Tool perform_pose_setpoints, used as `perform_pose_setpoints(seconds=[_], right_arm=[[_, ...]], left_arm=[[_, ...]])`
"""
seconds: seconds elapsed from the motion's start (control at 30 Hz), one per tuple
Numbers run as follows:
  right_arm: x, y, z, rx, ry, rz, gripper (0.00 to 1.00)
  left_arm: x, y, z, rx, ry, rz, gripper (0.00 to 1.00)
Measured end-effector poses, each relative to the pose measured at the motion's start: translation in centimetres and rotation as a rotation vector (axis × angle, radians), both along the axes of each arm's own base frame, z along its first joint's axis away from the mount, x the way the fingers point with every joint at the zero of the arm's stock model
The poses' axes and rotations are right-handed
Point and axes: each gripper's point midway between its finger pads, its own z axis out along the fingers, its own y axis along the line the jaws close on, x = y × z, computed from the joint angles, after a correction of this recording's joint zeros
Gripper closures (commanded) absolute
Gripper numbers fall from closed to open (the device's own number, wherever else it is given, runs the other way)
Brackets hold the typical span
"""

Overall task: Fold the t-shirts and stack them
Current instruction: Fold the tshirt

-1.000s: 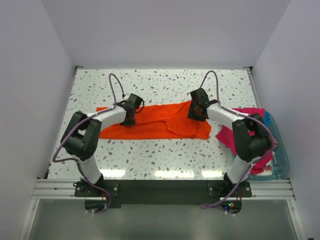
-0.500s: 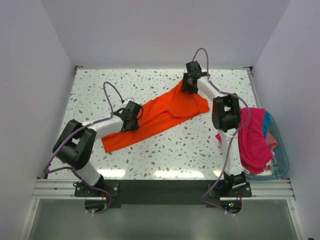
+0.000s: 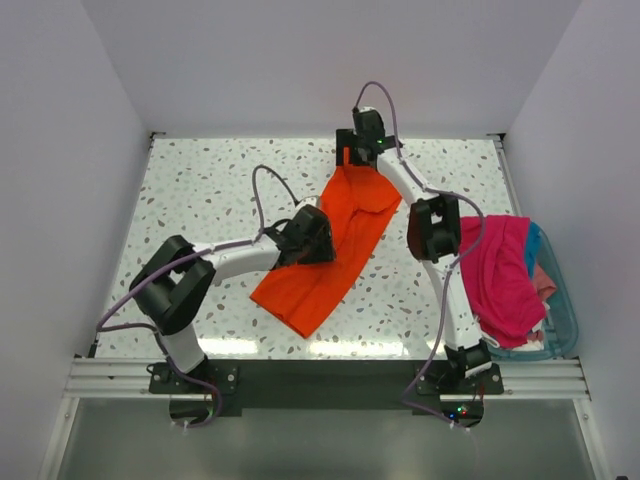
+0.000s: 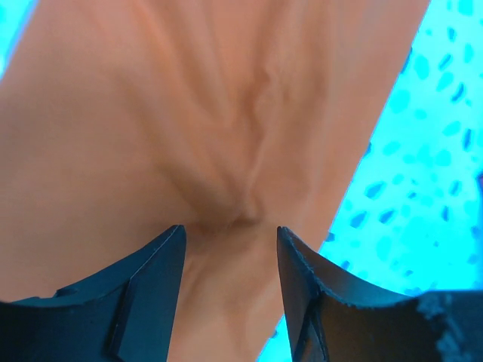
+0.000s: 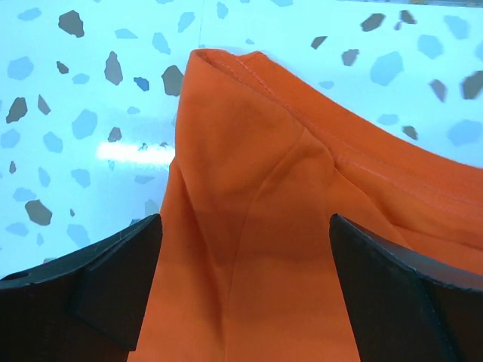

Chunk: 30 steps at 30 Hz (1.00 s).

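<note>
Top external — magenta shirt (image 3: 497,280) on bin (image 3: 563,318); wrists, orange shirt (image 5: 302,226) only.

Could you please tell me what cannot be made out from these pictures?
1. Left wrist view: fingers of the left gripper flank the puckered orange t-shirt. They do not clamp it.
2. Right wrist view: the right gripper's open fingers do not clamp the t-shirt either.
3. Top view: the left gripper's fingertips do not show from above.
4. Top view: the magenta t-shirt covers the inside of the teal bin; only slivers of other cloth show.
</note>
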Motion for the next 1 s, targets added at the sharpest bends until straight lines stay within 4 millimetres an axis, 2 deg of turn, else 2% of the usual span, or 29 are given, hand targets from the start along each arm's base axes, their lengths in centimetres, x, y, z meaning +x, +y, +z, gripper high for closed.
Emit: perform_pose_setpoints(seconds=[0.1, 0.2, 0.3, 0.33, 0.4, 0.5, 0.67, 0.83, 0.87, 1.0], right_arm=[[-1.0, -0.8, 3.0, -0.035, -0.026, -0.037, 0.05], [-2.5, -2.5, 6.8, -0.056, -0.053, -0.094, 0.12], [-4.1, -4.2, 10.3, -0.052, -0.083, -0.155, 0.22], [-4.7, -4.5, 11.0, -0.047, -0.090, -0.169, 0.28], [-5.6, -5.2, 11.3, -0.043, -0.082, -0.194, 0.33], [-6.4, -5.6, 9.2, -0.047, -0.034, -0.212, 0.37], [-7.5, -5.8, 2.6, -0.096, 0.100, -0.217, 0.43], [-8.1, -5.9, -2.5, -0.140, 0.202, -0.206, 0.43], [-7.9, -5.7, -3.0, -0.138, 0.206, -0.201, 0.43], [-6.0, -4.6, -2.3, -0.119, 0.178, -0.158, 0.40]], left_arm=[[1.0, 1.9, 1.2, 0.105, -0.063, -0.003, 0.47], [1.5, 3.8, 2.5, 0.208, -0.126, -0.017, 0.52], [1.1, 5.3, 3.1, 0.295, -0.164, -0.052, 0.55], [0.8, 5.7, 2.9, 0.320, -0.168, -0.067, 0.57], [-0.1, 6.1, 2.1, 0.370, -0.166, -0.111, 0.59], [-2.2, 6.5, 0.3, 0.437, -0.141, -0.178, 0.64], [-5.3, 7.5, -2.3, 0.536, -0.088, -0.240, 0.69], [-6.2, 7.4, -2.7, 0.530, -0.105, -0.231, 0.71], [-6.5, 7.3, -2.7, 0.524, -0.107, -0.228, 0.70], [-8.0, 6.1, -2.7, 0.467, -0.112, -0.235, 0.68]])
